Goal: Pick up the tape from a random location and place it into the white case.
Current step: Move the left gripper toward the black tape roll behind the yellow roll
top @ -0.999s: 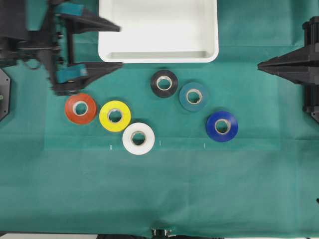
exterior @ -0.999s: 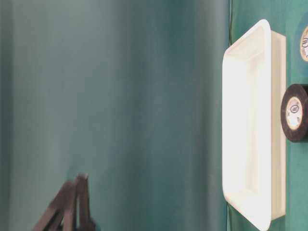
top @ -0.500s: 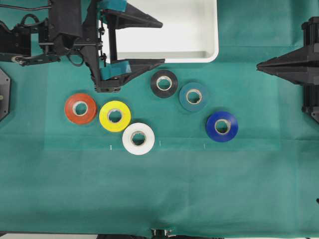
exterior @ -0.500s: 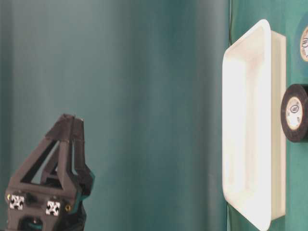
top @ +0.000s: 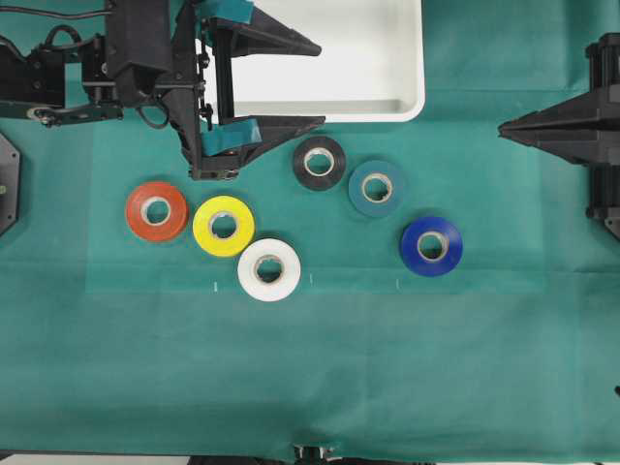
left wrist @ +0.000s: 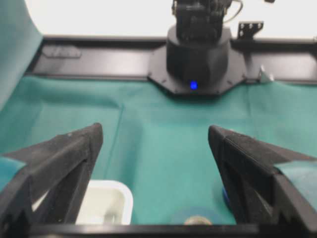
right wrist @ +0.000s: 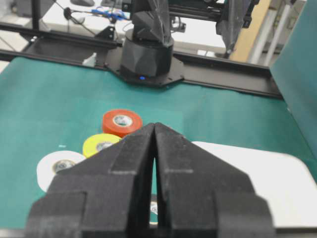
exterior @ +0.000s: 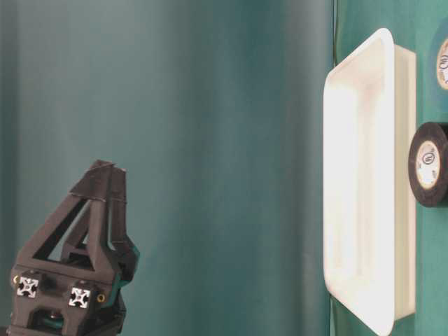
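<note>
The tape (top: 319, 162), a black roll with a pale core, lies flat on the green cloth just in front of the white case (top: 411, 105). From table level, the tape (exterior: 428, 164) stands next to the case rim (exterior: 383, 49). My left gripper (top: 322, 83) is open wide and held high over the case's front-left part, with one fingertip close behind the tape. The same gripper (exterior: 109, 166) hangs well off the cloth. In the left wrist view nothing lies between its open fingers (left wrist: 84, 144), and a case corner (left wrist: 116, 196) shows below. My right gripper (top: 504, 126) rests shut at the right edge.
A dark teal roll (top: 377, 187) lies right of the tape, and a blue roll (top: 431, 245) lies further right. Orange (top: 156, 210), yellow (top: 223, 225) and white (top: 269, 268) rolls form a row at the front left. The right wrist view shows the orange roll (right wrist: 122, 120) beyond the shut fingers.
The left gripper has swung right from beside the case's left edge to over its front-left part, then almost stopped. It stays open. The right arm and all rolls have not moved.
</note>
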`<state>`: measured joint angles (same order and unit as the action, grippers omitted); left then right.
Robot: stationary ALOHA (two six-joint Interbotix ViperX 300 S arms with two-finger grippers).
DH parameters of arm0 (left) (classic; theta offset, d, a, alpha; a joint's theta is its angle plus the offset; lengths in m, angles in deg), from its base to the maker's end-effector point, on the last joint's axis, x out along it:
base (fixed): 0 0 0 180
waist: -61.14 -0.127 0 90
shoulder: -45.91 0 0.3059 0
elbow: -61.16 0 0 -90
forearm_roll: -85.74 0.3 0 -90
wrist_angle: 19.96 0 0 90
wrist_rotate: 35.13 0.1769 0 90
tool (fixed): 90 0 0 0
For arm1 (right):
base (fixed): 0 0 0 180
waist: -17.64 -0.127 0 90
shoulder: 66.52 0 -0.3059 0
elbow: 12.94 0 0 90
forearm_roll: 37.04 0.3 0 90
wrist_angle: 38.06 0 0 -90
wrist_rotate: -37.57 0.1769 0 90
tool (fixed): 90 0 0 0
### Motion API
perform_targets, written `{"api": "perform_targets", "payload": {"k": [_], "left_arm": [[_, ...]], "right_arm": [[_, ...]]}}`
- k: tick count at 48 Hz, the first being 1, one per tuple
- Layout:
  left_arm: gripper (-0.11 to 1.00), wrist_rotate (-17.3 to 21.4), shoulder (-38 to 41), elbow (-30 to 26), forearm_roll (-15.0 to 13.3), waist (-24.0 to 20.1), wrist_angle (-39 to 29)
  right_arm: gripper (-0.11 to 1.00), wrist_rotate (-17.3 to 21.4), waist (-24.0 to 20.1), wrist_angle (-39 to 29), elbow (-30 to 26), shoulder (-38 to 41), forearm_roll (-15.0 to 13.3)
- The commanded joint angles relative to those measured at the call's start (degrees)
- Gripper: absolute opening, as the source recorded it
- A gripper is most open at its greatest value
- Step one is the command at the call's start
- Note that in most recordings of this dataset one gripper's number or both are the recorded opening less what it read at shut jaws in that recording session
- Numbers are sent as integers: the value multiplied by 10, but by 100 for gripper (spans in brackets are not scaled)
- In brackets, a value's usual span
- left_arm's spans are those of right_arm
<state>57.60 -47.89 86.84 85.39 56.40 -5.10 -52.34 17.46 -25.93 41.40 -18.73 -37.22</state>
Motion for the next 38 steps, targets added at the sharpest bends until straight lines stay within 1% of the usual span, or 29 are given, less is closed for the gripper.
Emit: {"api": "perform_targets", "payload": {"k": [1,11,13,23,32,38], "left_arm": [[99,-2,-4,-20,0,1,-45],[99,-3,3,-76,-1,2,-199],[99,-2,5,-93,-1,3,-236],[99,1,29,-166,-1,3,-382],[99,1,60,-224,1,4,-498],[99,2,79,-258,1,6,-563]], "right_arm": [[0,0,1,3,-15,4,-1],[0,0,1,3,-16,4,-1],[0,0,1,3,-16,4,-1],[0,1,1,-1,-16,4,-1],[0,1,1,-1,-16,5,-1],[0,1,1,-1,-16,5,-1]]}}
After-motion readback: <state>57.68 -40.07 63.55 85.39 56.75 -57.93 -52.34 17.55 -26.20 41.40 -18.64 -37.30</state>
